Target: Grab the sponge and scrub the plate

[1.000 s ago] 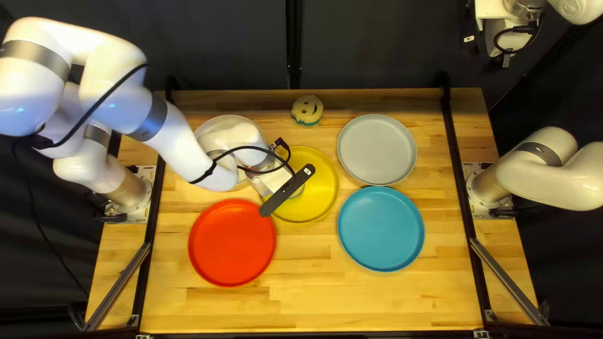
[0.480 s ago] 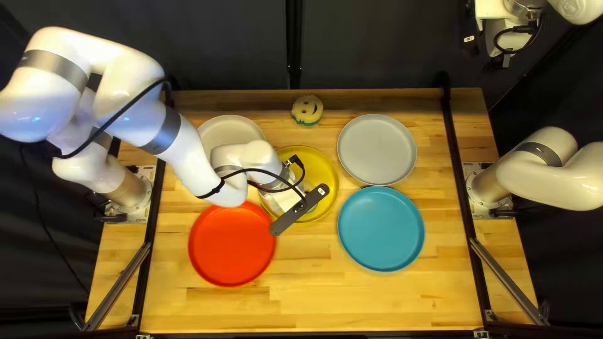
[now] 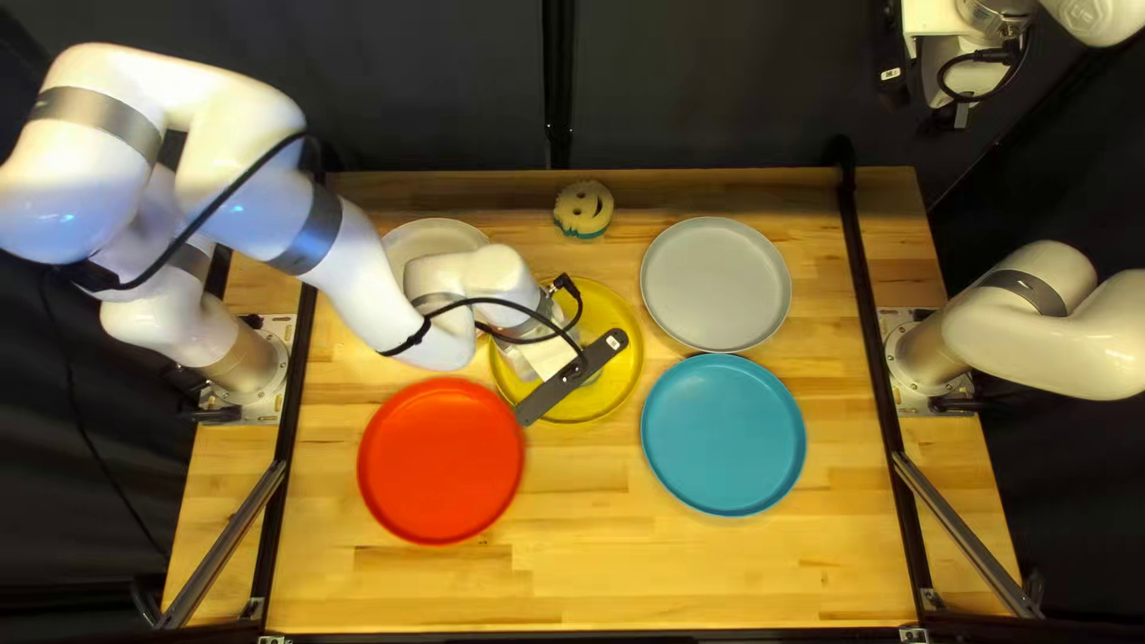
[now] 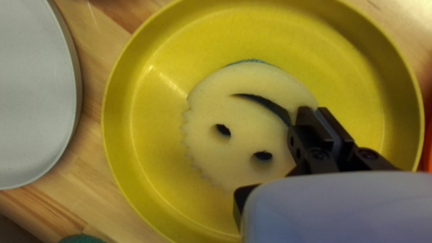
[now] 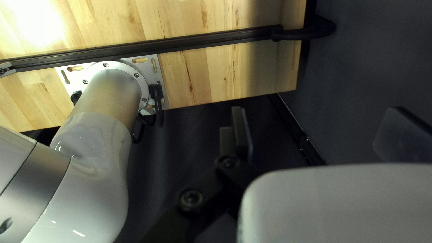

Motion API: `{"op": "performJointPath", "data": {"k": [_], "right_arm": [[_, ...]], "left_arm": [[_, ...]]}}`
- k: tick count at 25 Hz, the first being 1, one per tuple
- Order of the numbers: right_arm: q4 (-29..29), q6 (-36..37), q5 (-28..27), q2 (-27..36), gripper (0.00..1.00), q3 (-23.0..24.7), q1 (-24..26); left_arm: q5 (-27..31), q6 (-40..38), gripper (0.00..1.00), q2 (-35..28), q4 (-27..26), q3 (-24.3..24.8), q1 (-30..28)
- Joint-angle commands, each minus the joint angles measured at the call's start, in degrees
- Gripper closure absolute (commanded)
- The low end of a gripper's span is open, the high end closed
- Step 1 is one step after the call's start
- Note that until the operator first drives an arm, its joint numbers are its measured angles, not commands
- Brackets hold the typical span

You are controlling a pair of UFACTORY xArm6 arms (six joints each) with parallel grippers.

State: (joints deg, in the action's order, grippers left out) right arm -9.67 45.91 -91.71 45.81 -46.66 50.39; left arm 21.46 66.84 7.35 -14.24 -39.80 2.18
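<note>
My left gripper (image 3: 555, 355) is low over the yellow plate (image 3: 618, 379), its fingertips hidden in the top left view. In the left wrist view the left gripper (image 4: 320, 123) is shut on the edge of a round cream sponge (image 4: 238, 112) with a smiling face and a blue underside. That sponge lies face up inside the yellow plate (image 4: 144, 108). My right gripper (image 3: 945, 72) is raised beyond the table's far right corner; in the right wrist view the right gripper (image 5: 317, 135) stands open and holds nothing.
A second smiling sponge (image 3: 583, 209) lies near the far edge. Around the yellow plate are a red plate (image 3: 440, 462), a blue plate (image 3: 724, 434), a grey plate (image 3: 716, 284) and a pale plate (image 3: 429, 235), the last partly under my left arm.
My left gripper has shifted right and toward the near edge over the yellow plate, then slightly back toward the far edge. The right arm has stayed still.
</note>
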Motion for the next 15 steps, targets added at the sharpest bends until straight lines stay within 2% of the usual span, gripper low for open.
{"op": "performJointPath", "data": {"k": [1,15], "right_arm": [[0.0,0.0,0.0,0.0,0.0,0.0,0.0],[0.0,0.0,0.0,0.0,0.0,0.0,0.0]], "left_arm": [[0.8,1.5,1.0,-0.5,-1.1,0.5,1.6],[1.0,-0.9,1.0,5.1,0.2,-6.3,-1.9]]}}
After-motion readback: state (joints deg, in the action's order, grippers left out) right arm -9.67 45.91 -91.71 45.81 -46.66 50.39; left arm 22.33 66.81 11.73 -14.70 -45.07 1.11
